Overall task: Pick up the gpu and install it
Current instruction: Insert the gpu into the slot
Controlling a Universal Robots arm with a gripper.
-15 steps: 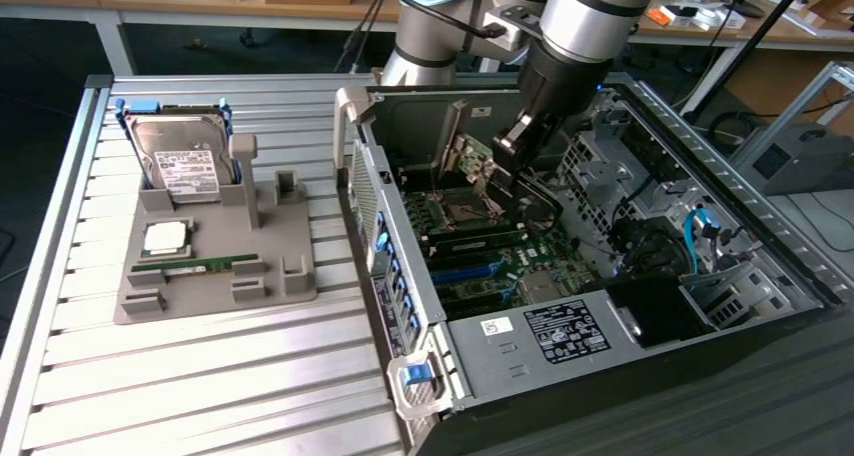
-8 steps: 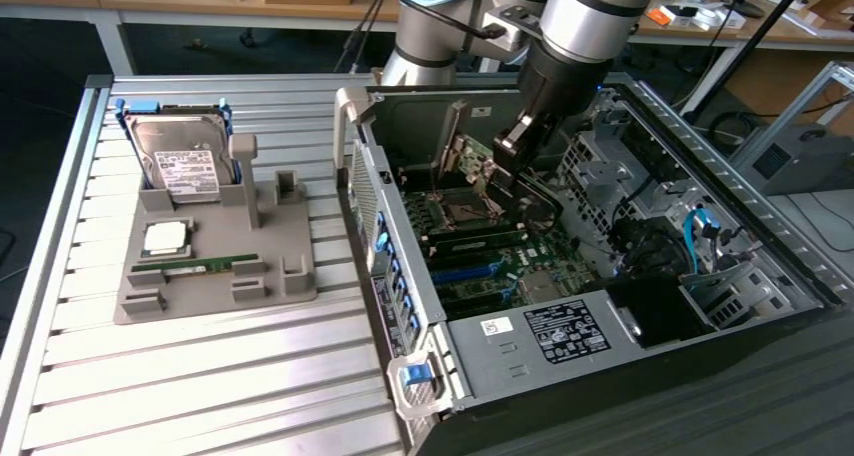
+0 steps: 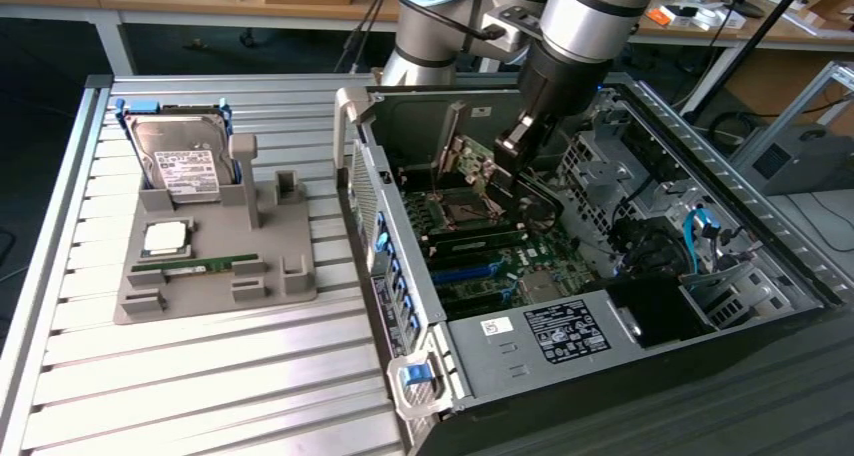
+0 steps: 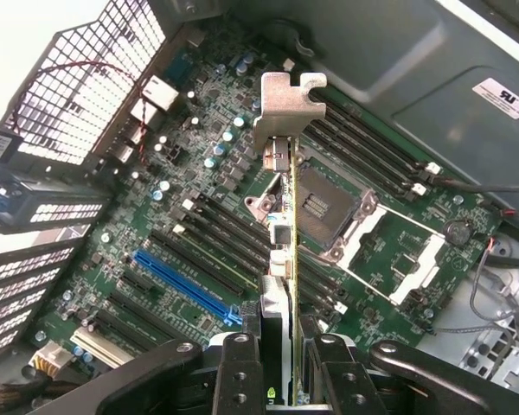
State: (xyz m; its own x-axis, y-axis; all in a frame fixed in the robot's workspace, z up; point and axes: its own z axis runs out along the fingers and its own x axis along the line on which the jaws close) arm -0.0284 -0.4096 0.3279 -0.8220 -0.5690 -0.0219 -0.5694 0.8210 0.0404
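My gripper [image 4: 285, 373] is shut on the gpu [image 4: 288, 251], which the wrist view shows edge-on between the two black fingers [image 4: 239, 367]. Its silver end bracket [image 4: 285, 105] points away from the camera. The card hangs above the motherboard [image 4: 199, 199], over the black slots beside the blue slot [image 4: 187, 282], and I cannot tell whether it touches them. In the exterior view the gripper [image 3: 507, 154] reaches down into the open computer case [image 3: 534, 336], with the gpu [image 3: 467, 158] held upright at its tip, near the case's far wall.
The CPU socket [image 4: 322, 204] with its open metal frame lies beside the card. On the exterior view's left, a grey fixture [image 3: 214, 276] on the slatted table carries a hard drive [image 3: 180, 158], a CPU [image 3: 166, 238] and a RAM stick [image 3: 196, 264]. Cables [image 3: 701, 238] fill the case's right side.
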